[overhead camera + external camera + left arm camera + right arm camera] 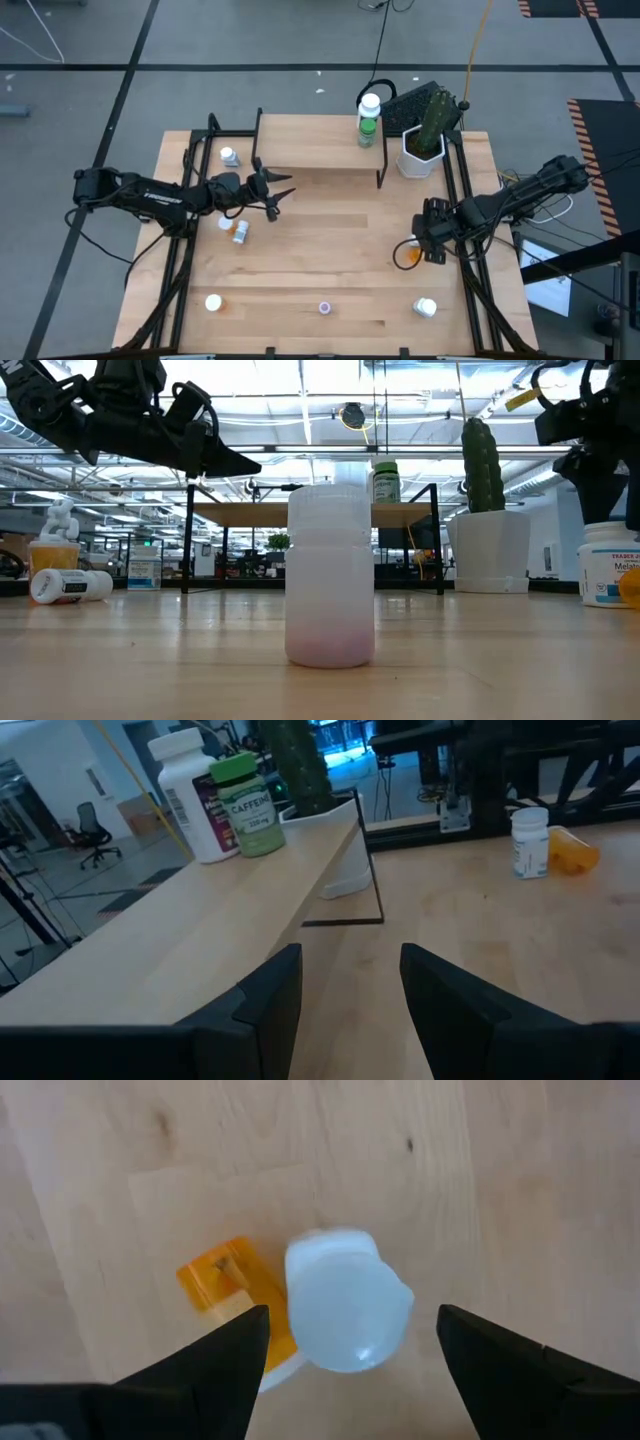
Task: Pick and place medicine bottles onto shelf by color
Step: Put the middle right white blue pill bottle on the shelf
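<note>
My left gripper [278,190] is open and held above the table by the shelf's [320,140] front edge; in the left wrist view its fingers [350,990] point along the shelf top [200,940]. A white bottle [369,103] and a green bottle [367,130] stand at the shelf's right end. My right gripper [352,1312] is open and points down over an upright white bottle [345,1310], one finger on each side and clear of it. An orange bottle [228,1290] lies beside that bottle on the table.
Loose bottles are on the table at the far left [229,156], under the left arm [238,231], and along the near edge [213,302], [325,307], [426,307]. A cactus in a white planter [422,145] stands right of the shelf.
</note>
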`<state>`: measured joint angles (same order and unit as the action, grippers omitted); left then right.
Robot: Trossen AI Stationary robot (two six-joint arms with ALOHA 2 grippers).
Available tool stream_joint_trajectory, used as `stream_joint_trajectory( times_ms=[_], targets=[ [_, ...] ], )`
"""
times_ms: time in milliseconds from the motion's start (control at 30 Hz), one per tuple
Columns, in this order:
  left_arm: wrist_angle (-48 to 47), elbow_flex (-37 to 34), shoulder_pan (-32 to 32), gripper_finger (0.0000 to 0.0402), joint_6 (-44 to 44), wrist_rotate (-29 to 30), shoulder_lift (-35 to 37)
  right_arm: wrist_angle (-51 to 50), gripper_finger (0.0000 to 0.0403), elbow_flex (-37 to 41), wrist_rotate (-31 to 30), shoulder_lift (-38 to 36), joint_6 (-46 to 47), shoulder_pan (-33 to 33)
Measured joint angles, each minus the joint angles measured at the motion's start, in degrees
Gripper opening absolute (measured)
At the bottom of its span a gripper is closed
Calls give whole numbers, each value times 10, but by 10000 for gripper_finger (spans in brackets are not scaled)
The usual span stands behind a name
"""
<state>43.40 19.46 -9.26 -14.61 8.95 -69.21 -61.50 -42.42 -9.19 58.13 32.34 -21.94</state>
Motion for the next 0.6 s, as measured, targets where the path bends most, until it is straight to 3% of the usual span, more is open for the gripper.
stream_joint_trajectory(
  times_ms=[167,600],
  targets=[
    [0,0,0,175,-1,0,0,16,270,7,3,0,4,2],
    [1,0,0,175,-2,0,0,41,174,16,18,0,0,6]
  ],
)
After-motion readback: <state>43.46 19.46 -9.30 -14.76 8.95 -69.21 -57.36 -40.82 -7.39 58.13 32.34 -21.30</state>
